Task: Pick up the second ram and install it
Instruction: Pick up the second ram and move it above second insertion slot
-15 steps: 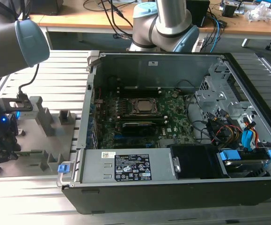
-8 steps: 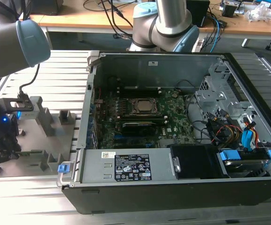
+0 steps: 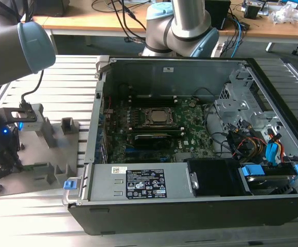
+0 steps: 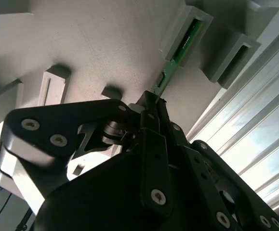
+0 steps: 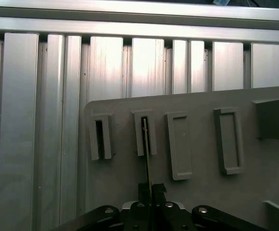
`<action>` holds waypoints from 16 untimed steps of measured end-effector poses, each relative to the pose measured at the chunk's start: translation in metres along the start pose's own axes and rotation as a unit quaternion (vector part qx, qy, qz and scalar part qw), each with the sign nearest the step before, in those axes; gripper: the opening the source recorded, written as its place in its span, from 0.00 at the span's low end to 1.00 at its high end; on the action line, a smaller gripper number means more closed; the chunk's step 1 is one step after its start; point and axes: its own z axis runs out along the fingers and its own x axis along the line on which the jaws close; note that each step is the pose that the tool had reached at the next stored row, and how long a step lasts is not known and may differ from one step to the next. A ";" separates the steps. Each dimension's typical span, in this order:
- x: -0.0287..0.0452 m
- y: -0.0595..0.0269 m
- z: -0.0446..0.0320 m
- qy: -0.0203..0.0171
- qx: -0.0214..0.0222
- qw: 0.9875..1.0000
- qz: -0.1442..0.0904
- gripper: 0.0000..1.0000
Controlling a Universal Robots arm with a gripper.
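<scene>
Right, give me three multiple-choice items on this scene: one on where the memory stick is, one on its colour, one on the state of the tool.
1. Where is the memory stick?
A. standing in a slot block on the grey plate
B. plugged in inside the computer
C. lying on the wooden desk

2. What colour is the stick?
A. red
B. green
C. white

3. How is the tool?
A. wide open, away from the stick
B. shut on a black card
C. shut on the stick's free end

Answers:
1 A: the second wrist view shows its far end in the block.
2 B: its board shows green there.
3 C: both wrist views show the tool closed around its edge.
</scene>
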 end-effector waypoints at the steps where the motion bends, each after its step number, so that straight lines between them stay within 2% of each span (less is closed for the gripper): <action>1: 0.0000 0.0000 0.0000 0.000 0.000 1.000 0.000 0.14; 6: 0.0000 -0.0001 0.0000 0.000 0.000 1.000 0.002 0.14; 8: 0.0000 -0.0001 -0.0001 -0.001 0.001 0.999 0.033 0.14; 9: -0.0001 -0.0001 0.0001 -0.002 0.001 0.999 0.040 0.14; 14: 0.0000 -0.0001 0.0000 -0.002 0.002 0.999 0.042 0.14; 16: 0.0000 -0.0001 0.0000 -0.002 0.002 0.999 0.054 0.14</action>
